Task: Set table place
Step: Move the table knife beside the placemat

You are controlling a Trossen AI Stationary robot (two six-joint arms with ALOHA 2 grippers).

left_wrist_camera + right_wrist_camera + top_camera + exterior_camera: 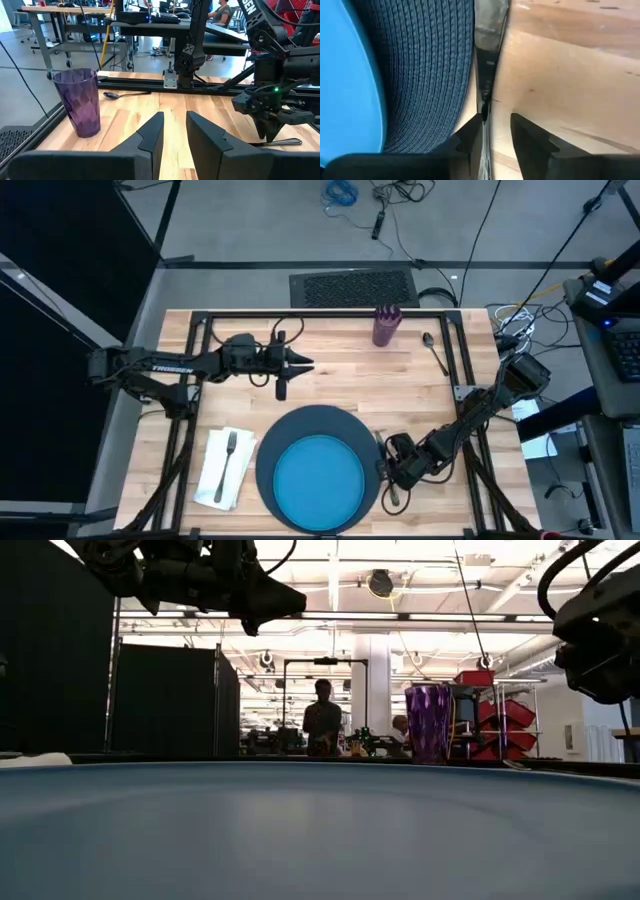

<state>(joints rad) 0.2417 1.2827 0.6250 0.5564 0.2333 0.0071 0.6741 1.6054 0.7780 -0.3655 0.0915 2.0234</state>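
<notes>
Overhead and wrist views of a place setting on a light-wood desk [330,375]. A bright blue plate [320,478] lies centred on a dark grey woven charger [318,420] at the near middle of the desk. To the charger's left, a silver fork [228,452] rests on a folded white napkin [213,480]. At the far edge stands a purple cup [385,326], with a spoon [434,352] lying just to its right. The right hand [393,476] is low at the charger's right rim, its fingers [470,140] slightly apart with a knife [489,45] lying between them along the charger's edge; contact between fingers and knife cannot be judged. The left hand [303,364] hovers above the desk behind the charger, fingers [150,137] apart and holding nothing. People appear in the room beyond.
</notes>
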